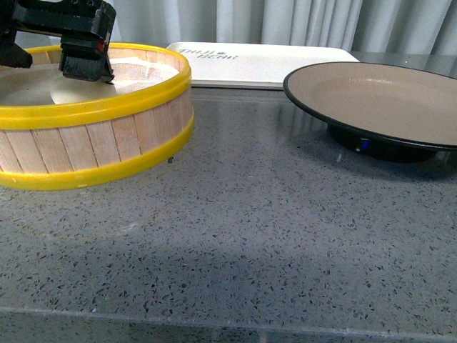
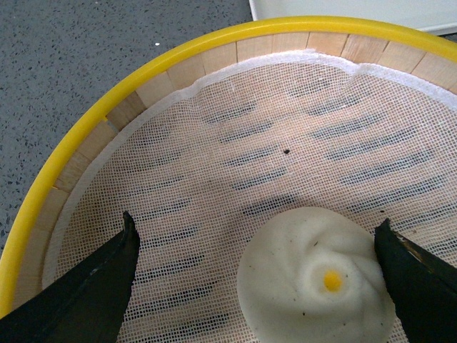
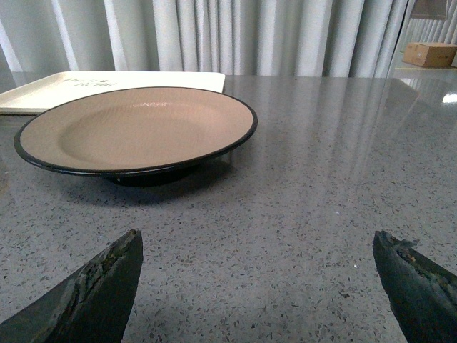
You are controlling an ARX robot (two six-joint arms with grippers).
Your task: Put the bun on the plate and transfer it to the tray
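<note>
The white pleated bun (image 2: pixel 314 279), with a small yellow dot on top, lies on the mesh liner inside the steamer basket. My left gripper (image 2: pixel 255 221) is open above the basket, one finger on each side of the bun, the right one close to it. In the front view the left gripper (image 1: pixel 86 68) hangs over the basket. The tan plate (image 1: pixel 371 96) with a black rim stands empty at the right, and also shows in the right wrist view (image 3: pixel 136 128). The cream tray (image 1: pixel 264 61) lies behind it. My right gripper (image 3: pixel 257 234) is open and empty over the counter in front of the plate.
The yellow-rimmed wooden steamer basket (image 1: pixel 107 136) stands at the left on the grey speckled counter (image 1: pixel 250 236); its rim (image 2: pixel 107 100) curves round the left gripper. Grey curtains hang behind. A cardboard box (image 3: pixel 430 53) sits far off.
</note>
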